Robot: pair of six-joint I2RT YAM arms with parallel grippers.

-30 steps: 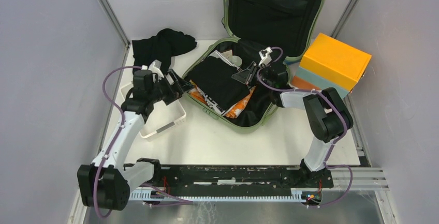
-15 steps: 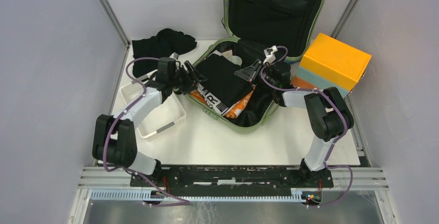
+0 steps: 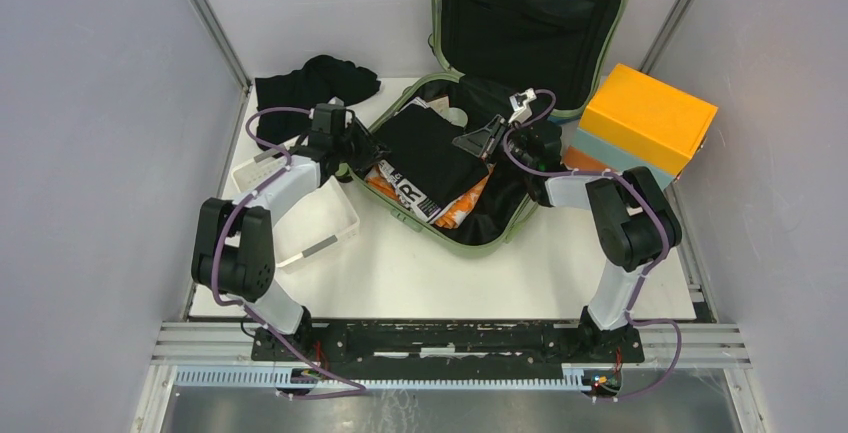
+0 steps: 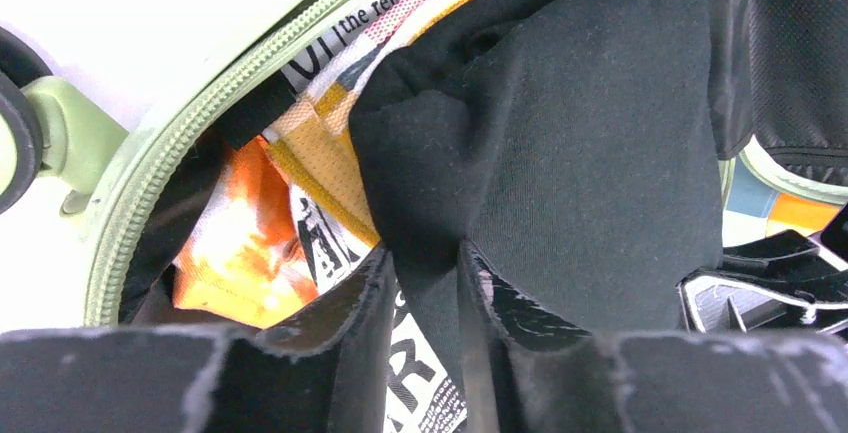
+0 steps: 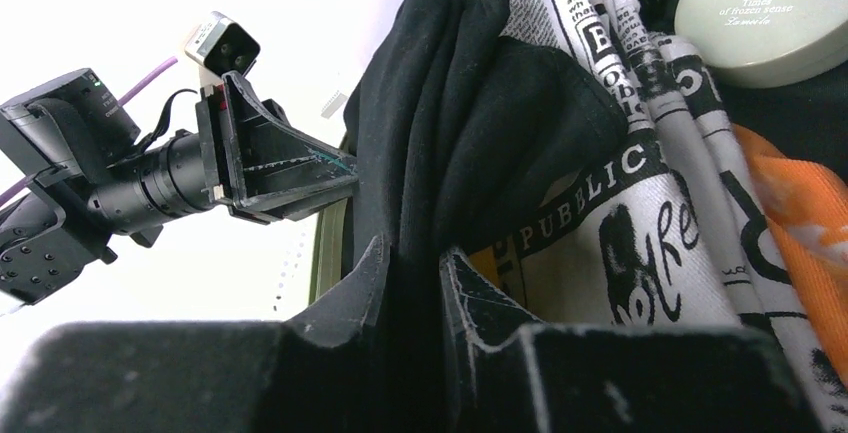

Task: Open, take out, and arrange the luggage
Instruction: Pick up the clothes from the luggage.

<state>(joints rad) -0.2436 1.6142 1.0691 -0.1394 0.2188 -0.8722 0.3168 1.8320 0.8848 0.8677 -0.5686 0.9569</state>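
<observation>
The left end effector (image 4: 428, 278) fills the 6 o'clock edge, its fingers (image 4: 365, 303) pressed on a fold of the black garment (image 4: 590, 143), which spreads toward 3 o'clock. Newsprint-patterned cloth (image 4: 325, 83) and orange fabric (image 4: 235, 253) lie under it toward 9 o'clock, inside the luggage (image 4: 190, 133) zip edge. A black wheel (image 4: 12, 123) sits at 9 o'clock, with white tabletop (image 4: 150, 3) at 11.

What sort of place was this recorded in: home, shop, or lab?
Most likely a lab test cell: plain grey wall panels enclose a white table, the left arm and right arm are bolted to a metal rail at its near edge, and the open luggage seems staged.
</observation>
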